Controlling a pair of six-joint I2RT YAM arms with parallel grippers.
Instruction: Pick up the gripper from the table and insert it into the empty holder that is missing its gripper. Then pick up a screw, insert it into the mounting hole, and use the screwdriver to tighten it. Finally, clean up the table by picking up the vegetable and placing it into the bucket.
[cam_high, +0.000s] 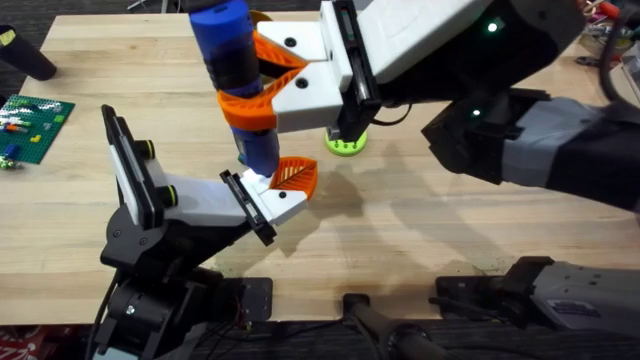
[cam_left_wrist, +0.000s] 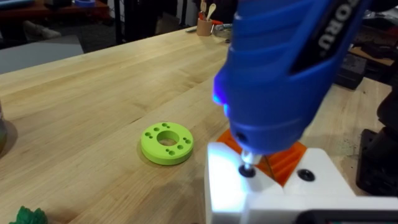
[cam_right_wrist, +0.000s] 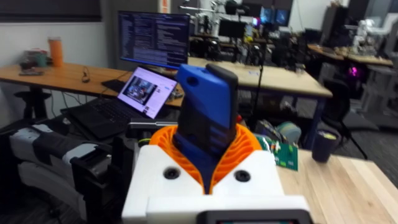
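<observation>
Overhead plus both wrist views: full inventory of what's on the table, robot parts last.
Thick blue cylindrical screwdriver with black parts: 1, blue, upright, tip down on the holder, held by the right gripper.
White blocky plastic holder: 1, white with black plate, table centre, on the left arm.
Small orange ribbed plastic finger: 1, orange, seated in the holder.
Lime-green round disc with holes: 1, green, on the table beyond the holder.
Small dark-green toy vegetable: 1, dark green, on the table, near the left wrist view's edge.
Green brick baseplate: 1, green, far left of the table.
Right gripper: 1, white with orange pads, shut on the screwdriver.
</observation>
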